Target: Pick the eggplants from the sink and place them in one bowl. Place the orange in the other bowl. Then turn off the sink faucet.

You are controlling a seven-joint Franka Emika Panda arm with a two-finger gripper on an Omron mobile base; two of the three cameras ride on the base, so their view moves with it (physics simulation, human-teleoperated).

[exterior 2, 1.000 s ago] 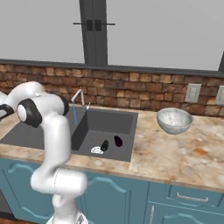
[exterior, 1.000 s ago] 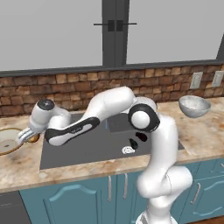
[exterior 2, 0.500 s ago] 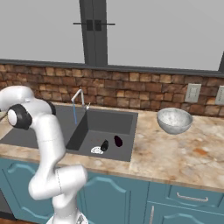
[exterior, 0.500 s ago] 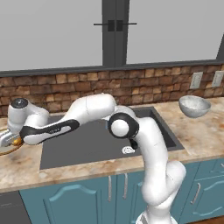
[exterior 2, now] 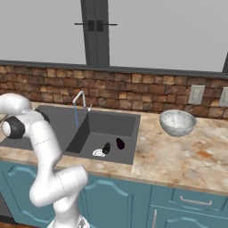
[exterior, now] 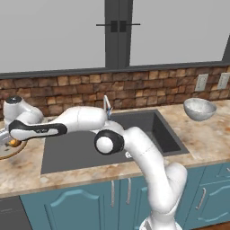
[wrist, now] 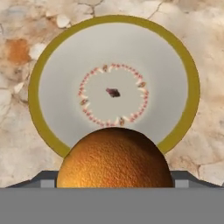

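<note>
The gripper (exterior: 5,140) pinches the orange (wrist: 114,158) directly above the tan-rimmed shallow bowl (wrist: 43,87) on the counter left of the sink (exterior 2: 113,124). Recommended practice: centre over the bowl's dotted ring, lower, then release. Two eggplants (exterior 2: 112,145) remain beside the drain. No brands, labels or writing are legible.

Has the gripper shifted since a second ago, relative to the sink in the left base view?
Yes. The gripper carried the orange leftward, away from the sink, over the tan-rimmed bowl.
</note>
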